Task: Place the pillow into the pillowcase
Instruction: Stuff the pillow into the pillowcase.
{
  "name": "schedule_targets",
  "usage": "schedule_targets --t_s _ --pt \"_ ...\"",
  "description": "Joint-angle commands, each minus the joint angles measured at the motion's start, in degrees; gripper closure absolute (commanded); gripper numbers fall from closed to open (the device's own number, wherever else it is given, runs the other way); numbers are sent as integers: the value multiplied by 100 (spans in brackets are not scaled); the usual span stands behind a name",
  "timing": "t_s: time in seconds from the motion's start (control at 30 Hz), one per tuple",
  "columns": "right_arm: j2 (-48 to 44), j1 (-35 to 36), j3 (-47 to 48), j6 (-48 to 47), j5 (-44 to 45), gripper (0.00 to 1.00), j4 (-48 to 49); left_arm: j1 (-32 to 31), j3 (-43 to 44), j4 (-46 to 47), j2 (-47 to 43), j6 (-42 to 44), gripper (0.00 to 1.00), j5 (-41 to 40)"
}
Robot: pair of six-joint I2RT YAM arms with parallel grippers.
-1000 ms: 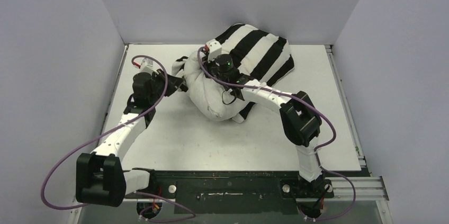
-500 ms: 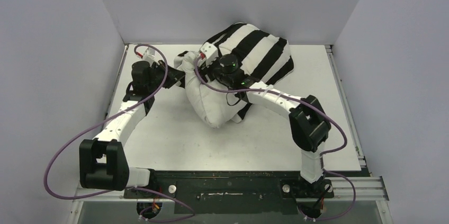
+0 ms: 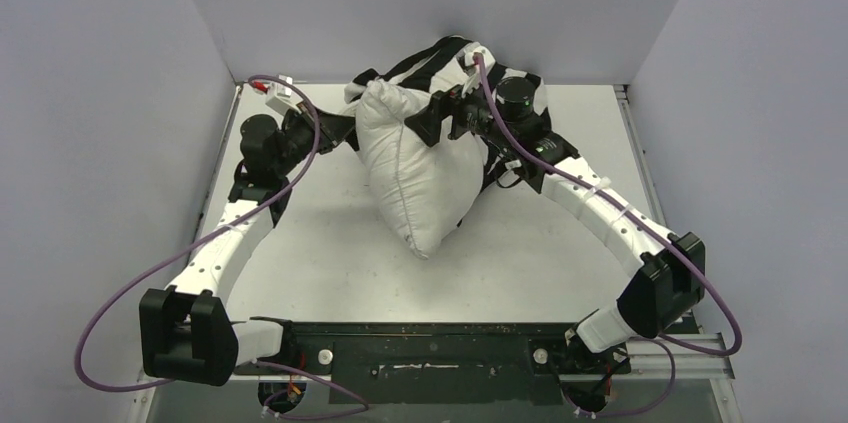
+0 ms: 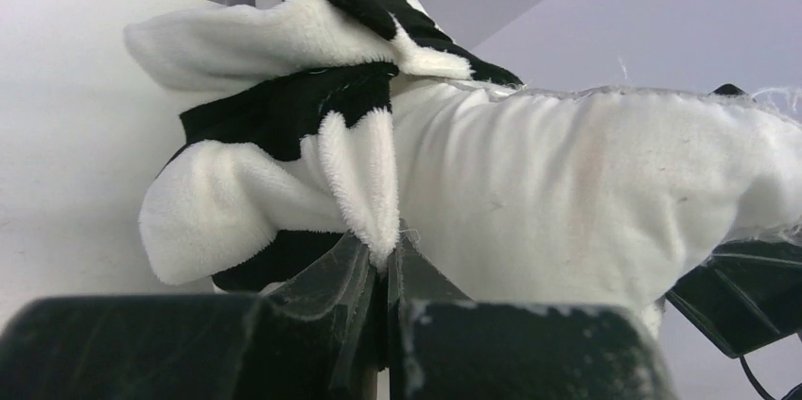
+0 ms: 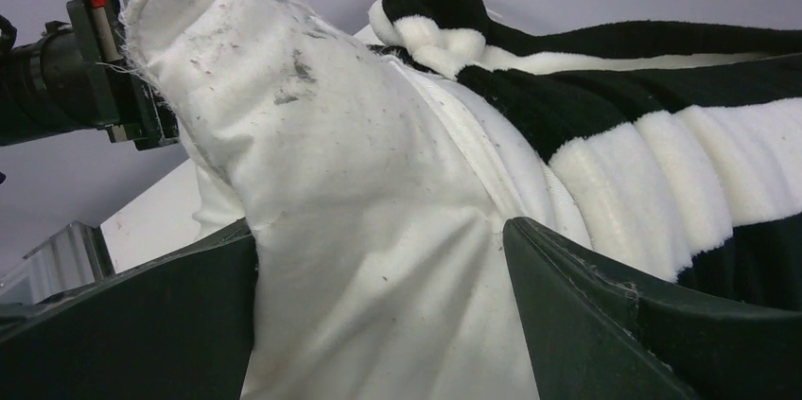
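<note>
Pinching pillowcase (image 4: 284,116) hem tight between left fingers (image 4: 317,294). Straddling the pillow (image 5: 359,230) with right fingers (image 5: 586,324) spread wide.

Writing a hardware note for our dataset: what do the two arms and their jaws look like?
The left arm and right arm have white link shells and bulky black joint housings. A loose purple cable trails along each. The jaws are dark, scuffed wedges; the left ones look partly translucent.

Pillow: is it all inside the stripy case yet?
Not yet: most of the pillow lies bare, and the pillowcase covers only its far end.
</note>
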Motion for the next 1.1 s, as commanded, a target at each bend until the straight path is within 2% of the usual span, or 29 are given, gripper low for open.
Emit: schedule_targets --t_s 0.0,0.17,0.47,0.53,0.6,0.67,0.8,0.87,0.9,0.93,1.0,1.07 --pt "-300 11 304 160 141 7 -571 -33 284 885 -275 16 100 -157" --pt "-782 56 343 290 243 6 -740 -158 380 807 -232 44 100 -255" --pt "-1169 91 236 886 -162 6 40 -301 397 663 -210 169 100 -436" --pt "-1111 239 309 737 -99 12 1 -326 361 709 -218 119 100 -429" --pt "-881 606 653 229 219 20 -469 -372 330 793 -227 57 100 -429" --pt "-519 1048 1068 -279 787 20 -878 -423 334 817 -229 54 100 -436" --pt "150 1695 1715 -1140 1997 5 -1075 -564 368 805 -255 89 100 -493" --pt "581 1945 2025 -1683 2795 3 -1129 -608 384 798 -260 94 100 -486" --pt "832 1991 2220 -1870 3014 6 -1234 -625 391 797 -271 88 100 -478" --pt "1128 1999 2480 -2007 3180 12 -1441 -635 392 801 -292 82 100 -468" --pt "1716 1986 2988 -2108 3566 43 -2132 -632 442 681 -326 35 100 -452" --pt "1984 1962 2823 -1999 3791 67 -2556 -493 741 146 -343 23 100 -449"
